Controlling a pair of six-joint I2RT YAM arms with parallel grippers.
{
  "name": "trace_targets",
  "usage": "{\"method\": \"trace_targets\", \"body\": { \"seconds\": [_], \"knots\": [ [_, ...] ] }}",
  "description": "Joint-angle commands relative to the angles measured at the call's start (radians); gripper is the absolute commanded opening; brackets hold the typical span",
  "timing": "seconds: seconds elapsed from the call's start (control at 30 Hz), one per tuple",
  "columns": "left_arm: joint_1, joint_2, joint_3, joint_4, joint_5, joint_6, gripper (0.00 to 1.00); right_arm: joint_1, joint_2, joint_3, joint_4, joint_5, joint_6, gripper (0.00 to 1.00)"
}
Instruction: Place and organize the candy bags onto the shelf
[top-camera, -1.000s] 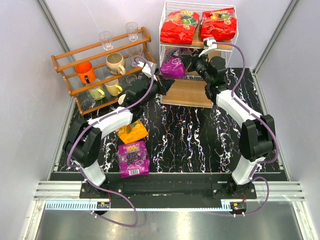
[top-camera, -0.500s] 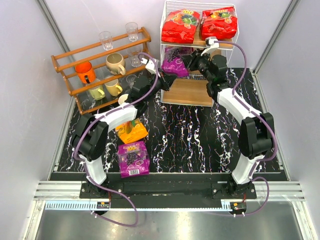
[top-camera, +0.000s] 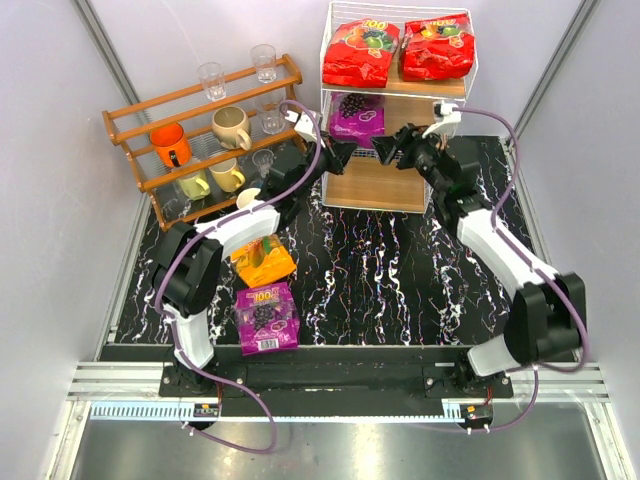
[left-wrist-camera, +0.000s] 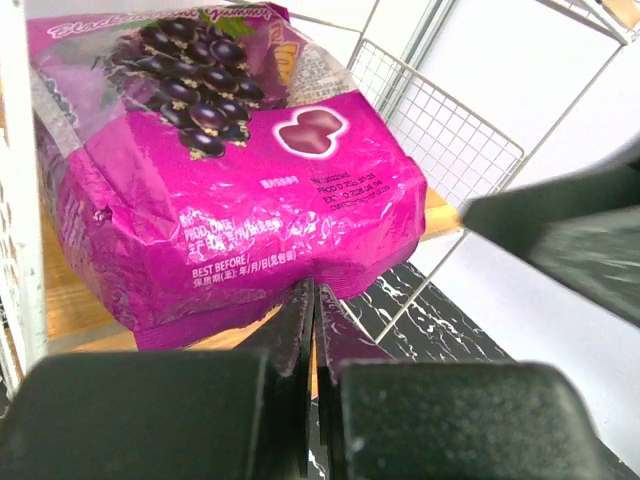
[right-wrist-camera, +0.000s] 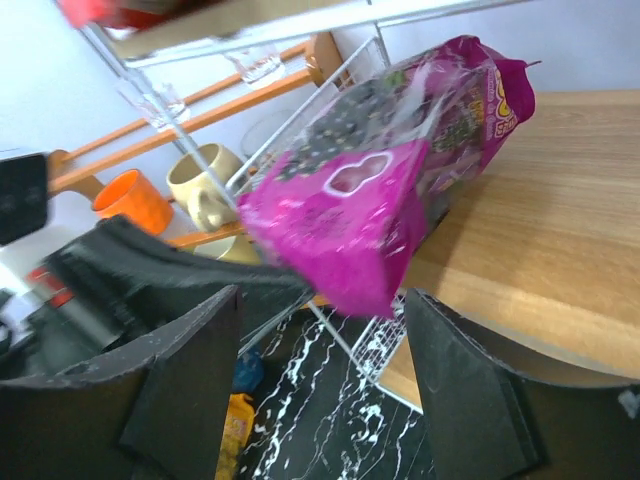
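The shelf (top-camera: 378, 186) stands at the back, with two red candy bags (top-camera: 360, 52) (top-camera: 437, 48) on its top tier. A purple bag (top-camera: 357, 117) lies on the middle tier. It fills the left wrist view (left-wrist-camera: 220, 170), and the right wrist view has it on the wood (right-wrist-camera: 380, 190). My left gripper (top-camera: 343, 152) is shut, and its tips (left-wrist-camera: 313, 300) are at that bag's near edge. My right gripper (top-camera: 392, 150) hangs open just right of the bag, holding nothing (right-wrist-camera: 330, 380). An orange-yellow bag (top-camera: 263, 263) and another purple bag (top-camera: 267, 316) lie on the table at the left.
A low brown rack (top-camera: 200, 130) of mugs and glasses stands at the back left, close to my left arm. White wire mesh (left-wrist-camera: 440, 130) closes the shelf's sides. Grey walls enclose the black marbled table (top-camera: 380, 280).
My right gripper has opened, let go of the purple bag and drawn back to the right. The bag now rests on the middle tier. My left gripper has pushed forward to its edge.
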Motion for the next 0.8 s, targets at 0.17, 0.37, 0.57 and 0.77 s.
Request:
{"method": "trace_targets", "body": {
  "seconds": [0.17,0.37,0.57,0.77],
  "knots": [
    [-0.029,0.068,0.152,0.078,-0.092,0.011,0.00,0.003,-0.381,-0.176,-0.079,0.073,-0.017,0.75],
    [-0.029,0.092,0.188,0.044,-0.153,0.054,0.00,0.002,-0.519,-0.271,-0.169,0.111,-0.034,0.76],
    [-0.030,-0.038,0.068,0.002,-0.236,0.115,0.00,0.003,-0.595,-0.331,-0.255,0.122,-0.035,0.76],
    [-0.030,-0.207,-0.096,-0.028,-0.328,0.140,0.00,0.003,-0.696,-0.381,-0.330,0.123,0.001,0.76]
  ]
}}
